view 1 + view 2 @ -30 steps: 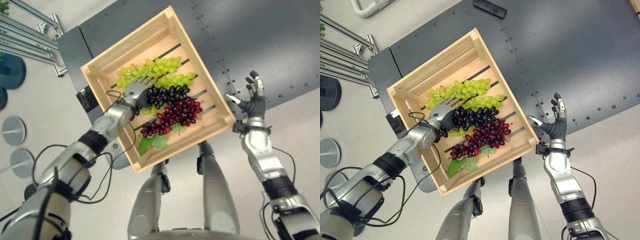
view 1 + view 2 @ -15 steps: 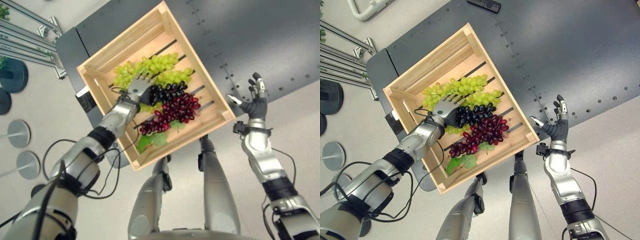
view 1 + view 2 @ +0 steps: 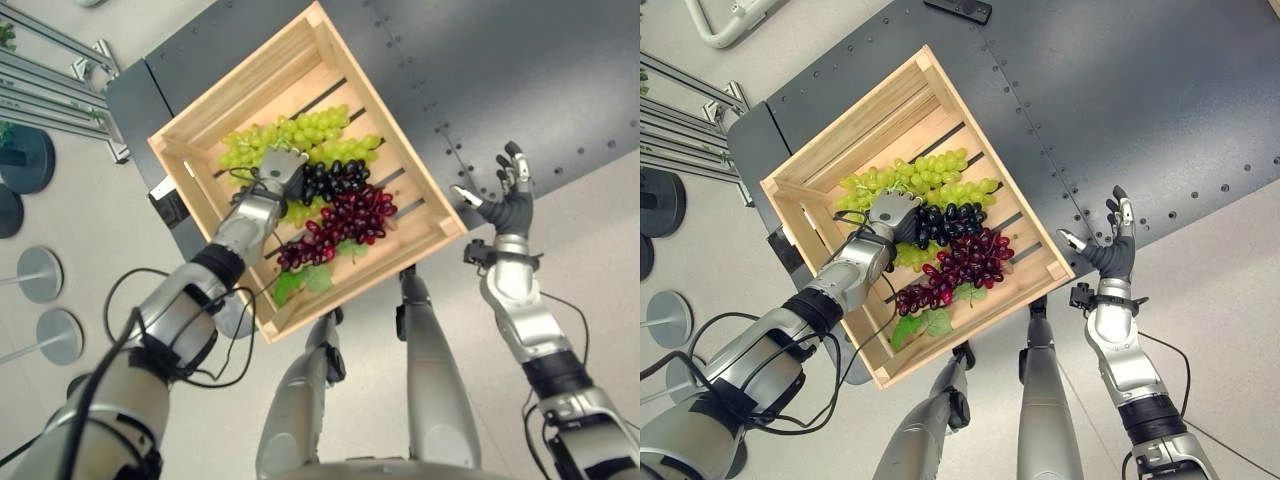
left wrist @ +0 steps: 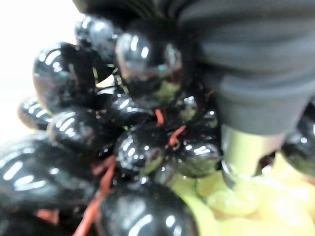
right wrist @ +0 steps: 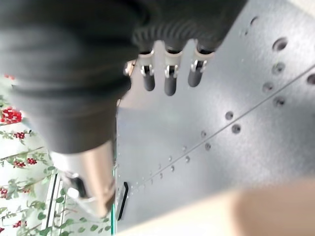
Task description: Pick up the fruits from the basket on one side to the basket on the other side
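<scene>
No text, label, number or sign can be read anywhere here. The wooden crate [image 3: 940, 95] has bare slats with no print, and the dark table [image 3: 1120, 90] carries rows of small holes but no markings. The flat black object [image 3: 958, 10] lying at the table's far edge shows no legible lettering. The grapes [image 3: 965, 262] carry no tags or stickers.

Grape bunches [image 3: 958, 252] in crate [image 3: 856, 125] on table [image 3: 1160, 90], robot hand [image 3: 892, 214] among them.
</scene>
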Motion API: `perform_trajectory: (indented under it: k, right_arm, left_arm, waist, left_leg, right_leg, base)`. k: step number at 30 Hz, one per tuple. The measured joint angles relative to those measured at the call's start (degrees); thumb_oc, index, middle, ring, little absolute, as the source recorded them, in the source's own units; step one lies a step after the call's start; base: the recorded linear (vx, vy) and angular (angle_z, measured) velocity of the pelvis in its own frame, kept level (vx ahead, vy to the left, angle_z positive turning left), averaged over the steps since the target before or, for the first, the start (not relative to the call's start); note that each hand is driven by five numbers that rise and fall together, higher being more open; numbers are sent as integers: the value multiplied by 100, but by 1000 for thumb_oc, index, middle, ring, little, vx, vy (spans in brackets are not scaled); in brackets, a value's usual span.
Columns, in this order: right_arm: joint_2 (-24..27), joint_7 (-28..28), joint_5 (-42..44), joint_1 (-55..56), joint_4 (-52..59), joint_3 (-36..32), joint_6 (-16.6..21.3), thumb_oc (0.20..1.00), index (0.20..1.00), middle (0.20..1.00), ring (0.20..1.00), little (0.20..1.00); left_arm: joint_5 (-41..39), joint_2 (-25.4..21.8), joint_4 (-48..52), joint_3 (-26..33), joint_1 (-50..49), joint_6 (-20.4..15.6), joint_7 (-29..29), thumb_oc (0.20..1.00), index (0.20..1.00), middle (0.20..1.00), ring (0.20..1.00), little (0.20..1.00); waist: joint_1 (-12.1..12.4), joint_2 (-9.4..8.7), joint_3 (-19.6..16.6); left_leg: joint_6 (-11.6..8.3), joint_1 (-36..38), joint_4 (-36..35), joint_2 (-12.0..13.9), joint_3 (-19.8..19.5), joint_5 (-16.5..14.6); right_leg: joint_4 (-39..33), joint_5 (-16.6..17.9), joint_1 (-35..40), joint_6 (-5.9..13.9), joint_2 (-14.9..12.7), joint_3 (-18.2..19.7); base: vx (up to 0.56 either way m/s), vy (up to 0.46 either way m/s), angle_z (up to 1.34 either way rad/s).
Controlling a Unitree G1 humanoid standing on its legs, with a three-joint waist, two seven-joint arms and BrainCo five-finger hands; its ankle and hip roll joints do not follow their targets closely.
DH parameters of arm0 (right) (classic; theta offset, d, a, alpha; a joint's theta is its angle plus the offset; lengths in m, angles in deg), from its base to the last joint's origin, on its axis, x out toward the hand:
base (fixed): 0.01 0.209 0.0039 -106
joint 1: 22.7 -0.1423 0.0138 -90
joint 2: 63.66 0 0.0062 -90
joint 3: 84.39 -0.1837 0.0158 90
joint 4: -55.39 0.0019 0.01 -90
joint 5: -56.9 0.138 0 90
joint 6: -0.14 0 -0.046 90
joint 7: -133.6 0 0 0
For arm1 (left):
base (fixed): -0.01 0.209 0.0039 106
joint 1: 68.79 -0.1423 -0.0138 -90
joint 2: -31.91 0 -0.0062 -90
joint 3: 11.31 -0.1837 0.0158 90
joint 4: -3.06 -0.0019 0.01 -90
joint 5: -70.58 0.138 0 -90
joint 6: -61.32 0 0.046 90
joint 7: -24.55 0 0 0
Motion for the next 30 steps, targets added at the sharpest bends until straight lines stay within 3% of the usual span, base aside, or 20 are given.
perform_trajectory:
  k: [14,19,25,30]
  right_arm:
    - [-86,9,1,-37,-21,156,0,1000,1000,1000,1000,1000]
    - [-72,63,-4,295,-76,89,-9,1000,1000,1000,1000,1000]
    - [-82,317,-178,518,-132,-91,-64,1000,1000,1000,1000,1000]
    - [-79,551,-178,636,-202,-139,-127,1000,1000,1000,1000,1000]
  left_arm:
    - [-63,-32,9,65,-74,-59,57,200,200,200,200,200]
    - [-479,-765,1740,615,-1305,-366,-1,200,200,200,200,200]
    - [-761,-947,2396,1307,-2260,-518,56,200,200,200,200,200]
    - [-765,-1377,3224,1716,-2909,-655,71,200,200,200,200,200]
  waist:
    - [-31,0,0]
    - [-18,-1,12]
    - [27,35,32]
    - [274,41,30]
  left_leg:
    - [2,78,3,2,-6,3]
    - [-4,354,-25,34,-23,3]
    - [-8,602,-24,45,-165,-1]
    - [-6,740,-6,80,-184,-21]
  right_leg:
    - [-1,-1,90,2,-7,-11]
    - [-27,-24,376,-12,-6,-49]
    - [-26,-89,696,4,-16,-183]
    - [15,-103,845,-21,-19,-213]
  base:
    - [1,-2,0]
    - [0,0,0]
    - [7,6,12]
    - [8,8,2]
